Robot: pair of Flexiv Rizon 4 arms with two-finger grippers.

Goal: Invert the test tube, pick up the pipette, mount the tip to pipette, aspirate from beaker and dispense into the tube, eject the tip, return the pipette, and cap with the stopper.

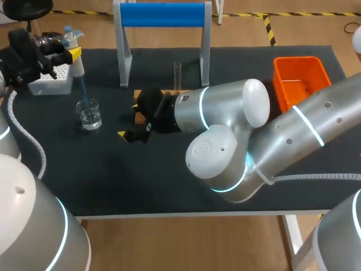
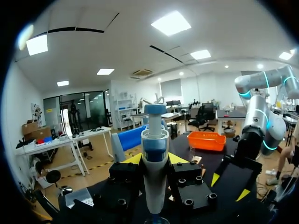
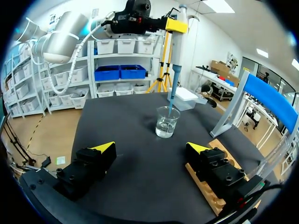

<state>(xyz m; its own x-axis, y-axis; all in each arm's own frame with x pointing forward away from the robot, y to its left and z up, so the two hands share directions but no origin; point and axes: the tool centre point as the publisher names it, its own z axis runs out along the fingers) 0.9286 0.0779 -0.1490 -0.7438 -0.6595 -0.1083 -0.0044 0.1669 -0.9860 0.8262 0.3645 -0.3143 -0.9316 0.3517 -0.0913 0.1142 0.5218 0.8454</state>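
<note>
My left gripper (image 1: 72, 55) is shut on the white-and-blue pipette (image 1: 78, 69), held upright above the glass beaker (image 1: 89, 114). The pipette's blue tip (image 1: 84, 93) reaches just inside the beaker's mouth, above the clear liquid. In the left wrist view the pipette (image 2: 154, 163) stands clamped between the fingers of the left gripper (image 2: 154, 159). My right gripper (image 1: 131, 121) hovers low over the mat to the right of the beaker, open and holding nothing. Its own view shows the right gripper (image 3: 151, 148) with the beaker (image 3: 167, 121) and pipette (image 3: 176, 51) ahead. The test tube (image 1: 177, 76) stands upright in a wooden rack (image 1: 148, 94).
A blue-topped stand (image 1: 162, 14) rises at the back middle. The white tip box (image 1: 52, 82) sits at the back left behind the beaker. An orange bin (image 1: 300, 79) is at the back right. My right arm (image 1: 237, 130) spans the table's middle.
</note>
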